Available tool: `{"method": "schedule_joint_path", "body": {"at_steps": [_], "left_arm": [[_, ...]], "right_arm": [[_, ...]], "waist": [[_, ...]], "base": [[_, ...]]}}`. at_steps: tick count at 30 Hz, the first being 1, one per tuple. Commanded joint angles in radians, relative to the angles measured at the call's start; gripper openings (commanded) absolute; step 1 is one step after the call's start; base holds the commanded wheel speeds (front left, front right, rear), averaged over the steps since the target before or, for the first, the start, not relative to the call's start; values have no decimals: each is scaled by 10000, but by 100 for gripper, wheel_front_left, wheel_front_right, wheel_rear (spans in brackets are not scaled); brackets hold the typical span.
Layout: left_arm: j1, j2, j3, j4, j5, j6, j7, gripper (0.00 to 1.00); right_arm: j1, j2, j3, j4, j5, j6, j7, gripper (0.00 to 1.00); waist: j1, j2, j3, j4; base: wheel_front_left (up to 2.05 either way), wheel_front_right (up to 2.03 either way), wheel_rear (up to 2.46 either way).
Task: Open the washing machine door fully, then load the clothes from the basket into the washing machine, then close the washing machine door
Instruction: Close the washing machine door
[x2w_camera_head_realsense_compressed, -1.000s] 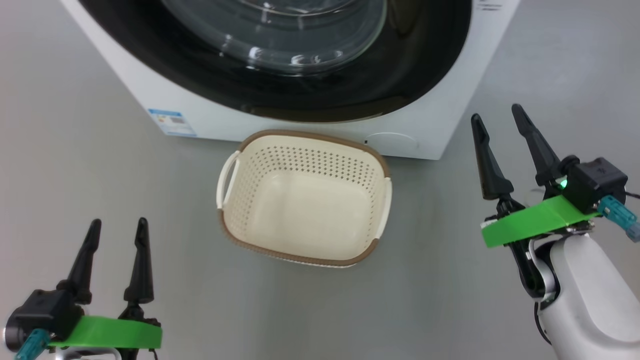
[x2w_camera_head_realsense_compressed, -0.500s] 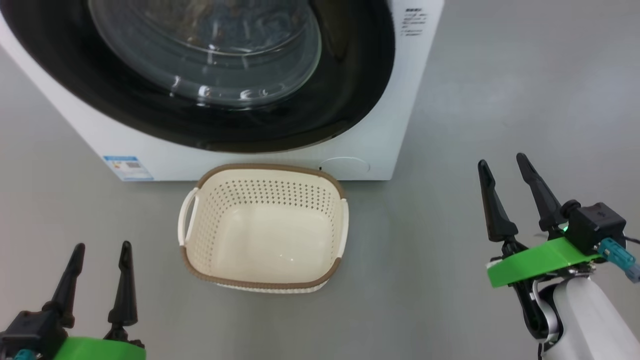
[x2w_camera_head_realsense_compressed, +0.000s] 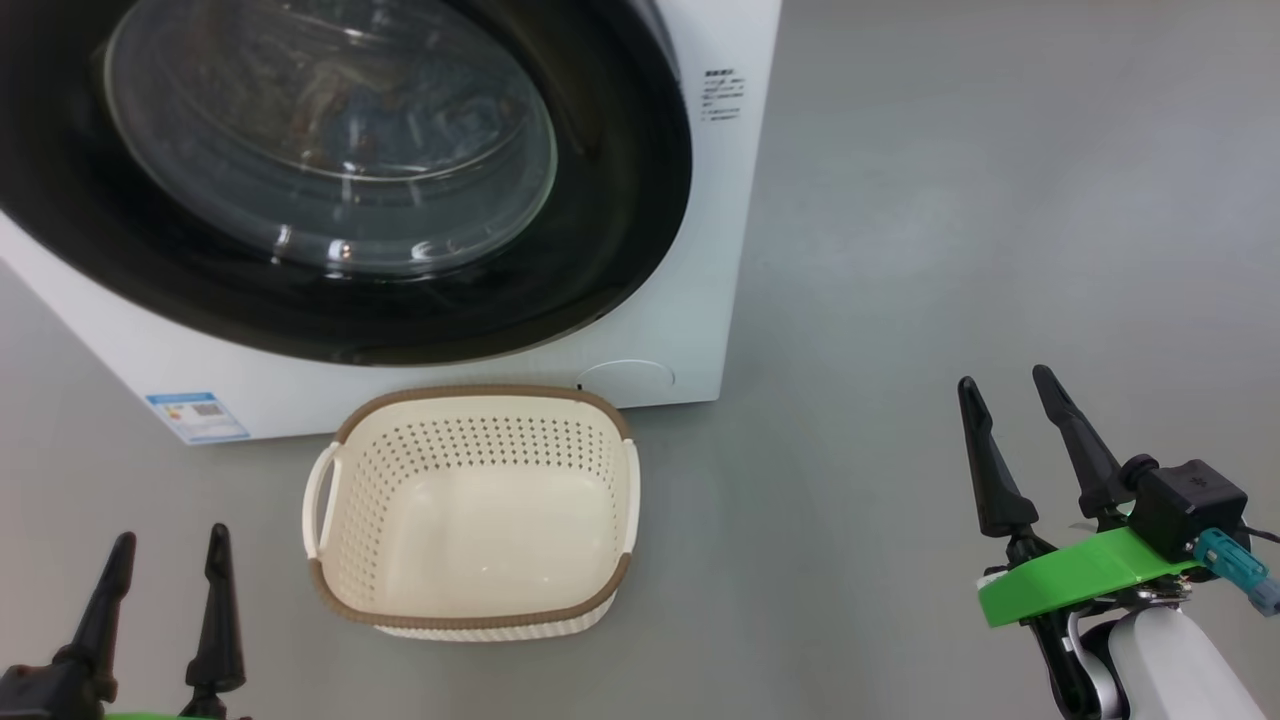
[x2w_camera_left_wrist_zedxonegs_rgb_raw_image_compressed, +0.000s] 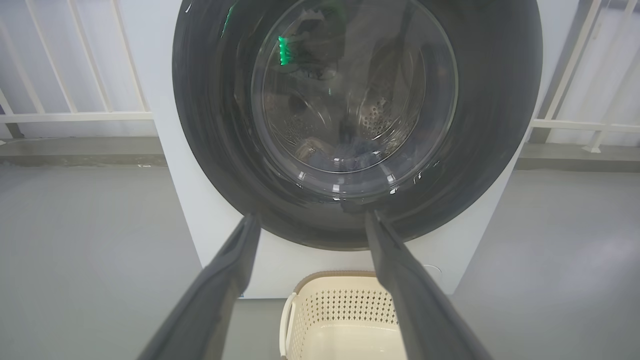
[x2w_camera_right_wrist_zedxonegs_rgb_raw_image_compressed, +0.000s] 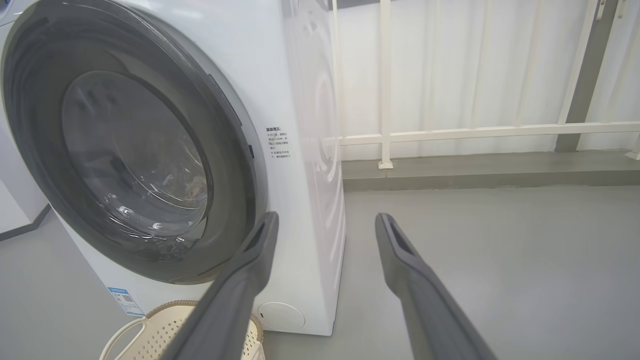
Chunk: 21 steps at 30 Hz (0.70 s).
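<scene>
Down on the grey floor (x2w_camera_head_realsense_compressed: 950, 200), I see the basket (x2w_camera_head_realsense_compressed: 470, 450) sitting just in front of the washing machine (x2w_camera_head_realsense_compressed: 250, 395), with the washing machine door (x2w_camera_head_realsense_compressed: 600, 250) shut flat against its front. My left end effector (x2w_camera_head_realsense_compressed: 170, 535) and right end effector (x2w_camera_head_realsense_compressed: 1003, 378) hover either side of the basket, fingers spread, holding nothing.
</scene>
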Motion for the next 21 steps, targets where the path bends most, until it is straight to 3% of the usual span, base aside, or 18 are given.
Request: {"method": "schedule_joint_path", "body": {"at_steps": [1, 21], "left_arm": [[-53, 260, 432, -213, 100, 8, -65, 100], [518, 224, 921, -343, 158, 8, -65, 100]], "right_arm": [[98, -25, 93, -300, -85, -27, -25, 100], [1212, -74, -270, -489, -128, -27, -25, 100]], "waist": [[0, 0, -188, -240], [0, 0, -743, -867]], "base": [[0, 0, 0], [0, 0, 0]]}}
